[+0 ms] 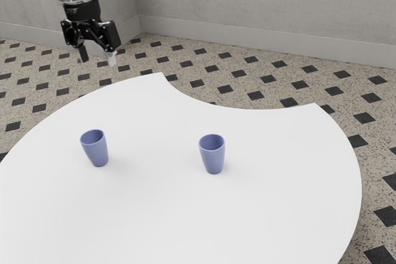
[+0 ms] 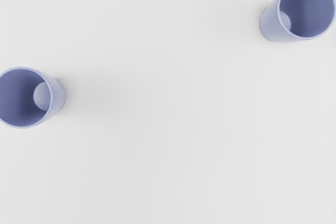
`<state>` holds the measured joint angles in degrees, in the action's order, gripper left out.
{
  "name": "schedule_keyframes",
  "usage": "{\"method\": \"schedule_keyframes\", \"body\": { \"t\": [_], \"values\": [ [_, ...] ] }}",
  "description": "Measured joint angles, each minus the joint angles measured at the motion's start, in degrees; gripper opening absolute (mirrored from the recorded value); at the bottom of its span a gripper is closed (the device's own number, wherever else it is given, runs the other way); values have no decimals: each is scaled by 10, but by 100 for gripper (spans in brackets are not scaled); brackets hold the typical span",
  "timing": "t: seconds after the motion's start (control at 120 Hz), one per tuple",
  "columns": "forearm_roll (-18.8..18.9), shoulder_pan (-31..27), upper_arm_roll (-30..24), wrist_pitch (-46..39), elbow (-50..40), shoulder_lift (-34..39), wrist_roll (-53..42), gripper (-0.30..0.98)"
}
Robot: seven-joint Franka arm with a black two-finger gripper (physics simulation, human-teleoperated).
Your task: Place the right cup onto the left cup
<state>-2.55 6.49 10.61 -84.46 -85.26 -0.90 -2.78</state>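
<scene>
Cup (image 1: 99,154) upright at the exterior view's left, second cup (image 1: 214,160) upright near center, both on white table (image 1: 161,221). Gripper (image 1: 97,57) upper left, pointing down, fingers spread.

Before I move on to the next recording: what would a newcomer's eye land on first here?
Probably the blue cup toward the exterior view's left and its blue twin near that view's middle, upright and apart on the white table. Next, perhaps the table's edge, curving inward beyond them. The open gripper hangs at the exterior view's upper left.
</scene>
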Motion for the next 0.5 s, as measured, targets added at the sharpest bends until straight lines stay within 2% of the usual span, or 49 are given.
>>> {"method": "schedule_keyframes", "body": {
  "t": [0.5],
  "values": [
    [-2, -19, -9, -18, -10, -24, -5, 67]
  ]
}}
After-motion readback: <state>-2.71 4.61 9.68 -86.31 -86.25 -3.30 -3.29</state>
